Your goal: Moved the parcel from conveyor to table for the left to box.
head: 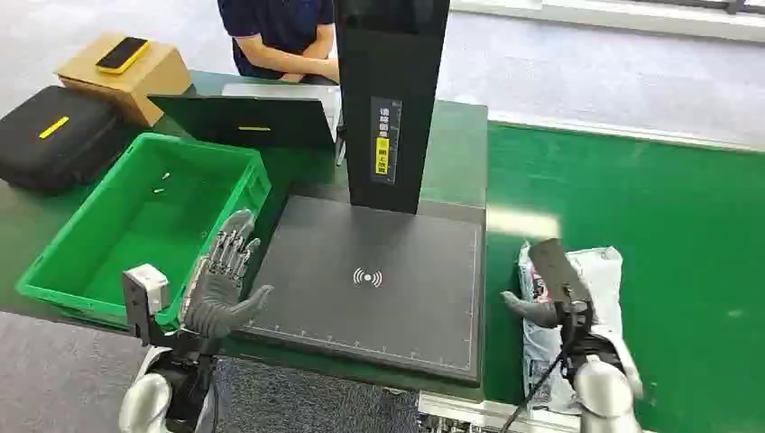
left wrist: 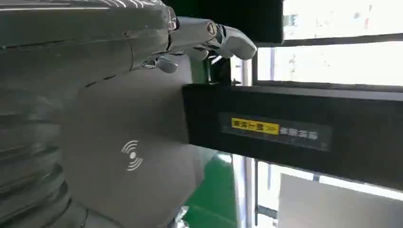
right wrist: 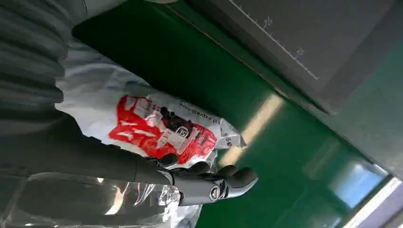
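Note:
The parcel (head: 603, 268), a white plastic mailer with red print (right wrist: 161, 128), lies on the green conveyor belt (head: 659, 198) to the right of the table. My right hand (head: 557, 275) is on top of it, thumb at its left side, and in the right wrist view its dark fingers (right wrist: 228, 179) curl against the bag's edge. My left hand (head: 224, 272) hovers with spread fingers at the left edge of the black scanner pad (head: 388, 289), holding nothing; in the left wrist view its fingers (left wrist: 223, 38) reach over the pad (left wrist: 133, 180).
A green crate (head: 245, 194) stands left of the pad. A tall black scanner post (head: 392, 99) rises at the pad's back. Behind it sit a laptop (head: 244, 119), a black case (head: 54, 135), a cardboard box (head: 135, 81) and a seated person (head: 280, 32).

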